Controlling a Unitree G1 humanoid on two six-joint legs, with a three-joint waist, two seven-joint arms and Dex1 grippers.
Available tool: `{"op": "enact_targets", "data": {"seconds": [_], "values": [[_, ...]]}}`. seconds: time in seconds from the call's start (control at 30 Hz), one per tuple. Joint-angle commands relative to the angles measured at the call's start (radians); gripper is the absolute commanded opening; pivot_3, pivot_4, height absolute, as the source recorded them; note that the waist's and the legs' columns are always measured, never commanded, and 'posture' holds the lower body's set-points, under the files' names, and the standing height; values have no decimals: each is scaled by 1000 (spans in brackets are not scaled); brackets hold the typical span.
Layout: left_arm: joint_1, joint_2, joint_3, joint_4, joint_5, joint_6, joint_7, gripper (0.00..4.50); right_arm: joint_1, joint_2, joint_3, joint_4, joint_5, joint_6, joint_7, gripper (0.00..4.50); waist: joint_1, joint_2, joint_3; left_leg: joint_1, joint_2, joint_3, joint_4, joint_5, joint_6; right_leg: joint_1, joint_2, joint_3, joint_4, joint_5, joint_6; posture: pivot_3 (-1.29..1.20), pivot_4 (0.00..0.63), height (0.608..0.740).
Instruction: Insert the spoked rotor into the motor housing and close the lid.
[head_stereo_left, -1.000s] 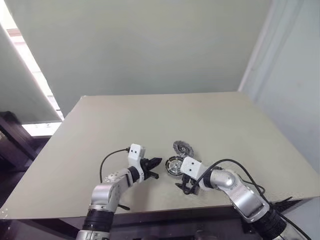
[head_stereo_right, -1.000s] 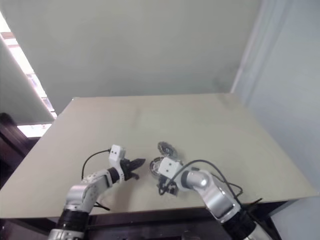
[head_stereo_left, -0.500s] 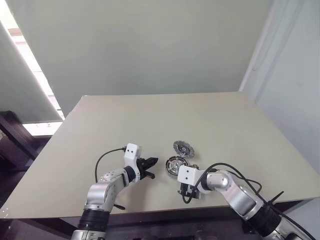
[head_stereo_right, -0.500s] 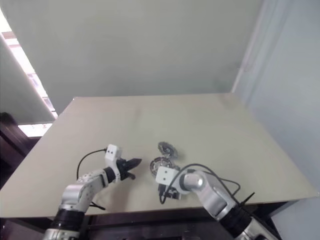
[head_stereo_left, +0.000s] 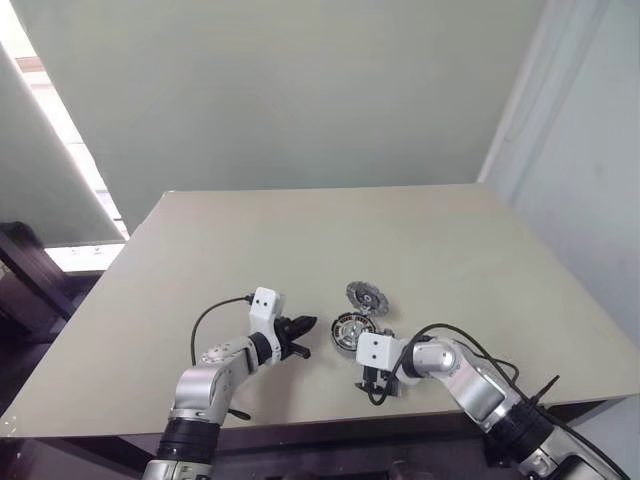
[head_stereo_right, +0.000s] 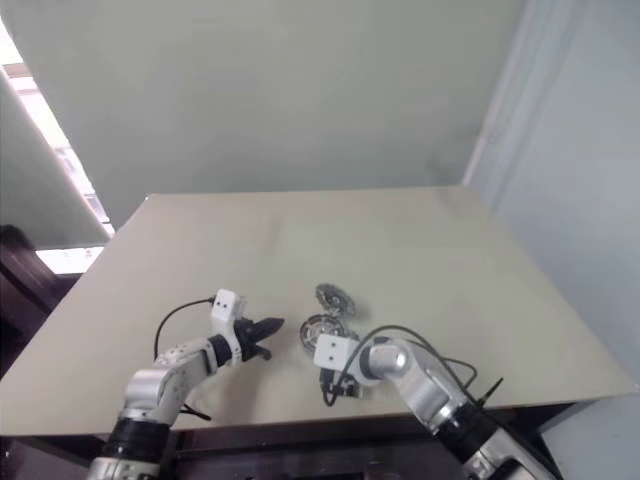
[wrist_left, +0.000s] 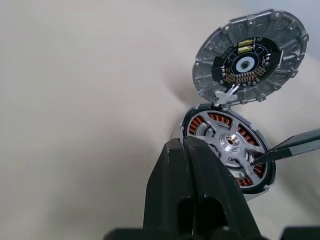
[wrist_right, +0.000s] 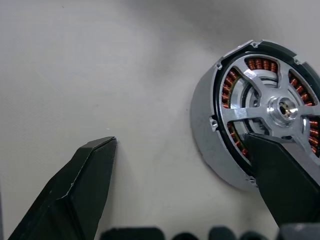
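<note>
Right claw (wrist_right: 180, 170), fingers spread, has dropped beside the motor housing (wrist_right: 260, 110); spoked rotor (wrist_left: 228, 145) seated. Lid (wrist_left: 250, 56) unclosed. Left claw (wrist_left: 192, 165) together.

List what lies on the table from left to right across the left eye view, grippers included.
left gripper, shut → motor housing with the spoked rotor seated in it → lid, just beyond it → right gripper, open, nearest the table's front edge.
</note>
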Motion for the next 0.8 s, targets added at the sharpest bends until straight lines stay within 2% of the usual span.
{"op": "enact_targets", "data": {"seconds": [0.03, 0.1, 0.23, 0.53, 0.8], "values": [[-12, 3, -4, -28, 1, -12, -9, 0, -28, 9, -20, 21, -17, -23, -3, 4461, 0, 0, 0, 0, 0, 0, 0, 0, 0, 0, 0, 0, 0, 0, 0, 0, 0, 740], [-13, 4, -6, -29, 2, -12, -9, 0, -29, 13, -23, 31, -26, -33, -14, 4461, 0, 0, 0, 1, 0, 0, 0, 0, 0, 1, 0, 0, 1, 0, 0, 0, 0, 740], [-15, 4, -7, -30, 3, -12, -9, 0, -32, 18, -26, 46, -42, -56, -33, 3205, 0, 0, 0, 1, 0, 0, 0, 0, 0, 1, 0, 0, 1, 0, 0, 0, 0, 740], [-18, 6, -5, -30, 5, -14, -10, 0, -36, 29, -33, 67, -55, -74, -34, 65, 0, 0, 0, 2, 0, 0, 0, 0, 0, 1, 0, 0, 1, 0, 0, 0, 0, 740], [-19, 4, -5, -29, 8, -17, -8, 0, -44, 46, -46, 70, -46, -72, -27, 29, -1, 0, 0, 3, 0, 0, 0, 0, 0, 2, 0, 0, 1, 0, 0, 0, 0, 740]]}}
